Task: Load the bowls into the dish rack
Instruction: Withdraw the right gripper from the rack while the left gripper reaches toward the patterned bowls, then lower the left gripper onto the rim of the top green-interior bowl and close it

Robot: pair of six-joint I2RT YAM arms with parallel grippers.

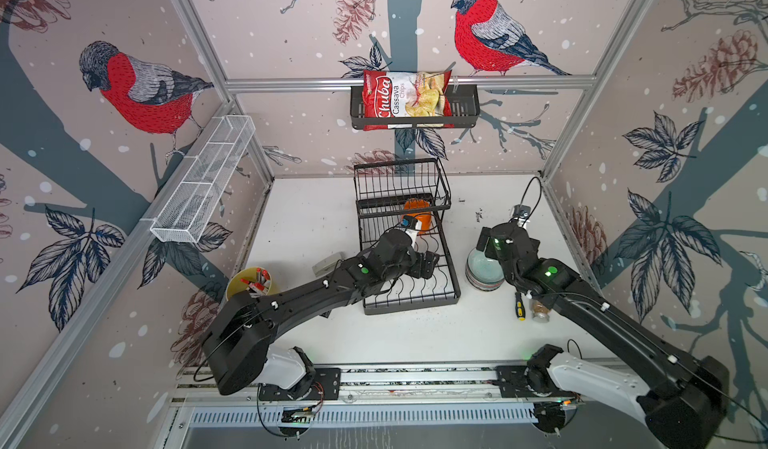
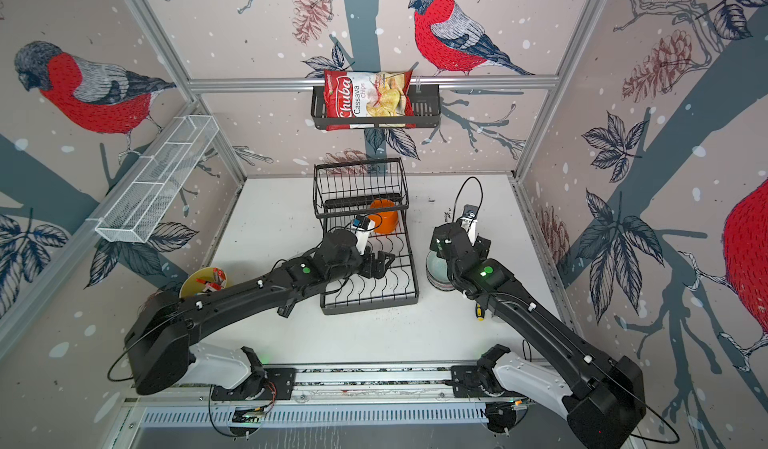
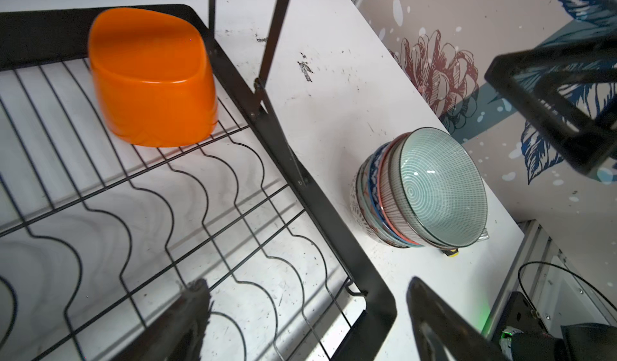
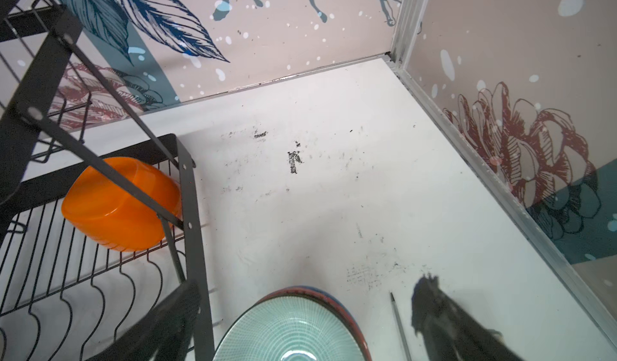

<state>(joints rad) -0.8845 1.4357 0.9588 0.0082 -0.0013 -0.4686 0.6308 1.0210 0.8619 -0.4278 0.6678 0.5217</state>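
Hovering my right gripper [image 4: 309, 287], jaws wide, over stacked bowls [image 4: 290, 332].
Ceramic looked heavy, slick, chippable; I'd pinch the top rim.

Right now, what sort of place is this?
Probably a robot test cell staged as a kitchen corner: aluminium frame with wallpaper panels, two robot arms on a base rail, and a dish rack beside stacked bowls.

Bowl stack [image 1: 482, 274] was half hidden by the right arm [image 1: 552, 278]. Orange bowl [image 1: 424, 217] was partly screened by dish rack [image 1: 411, 307] wires.
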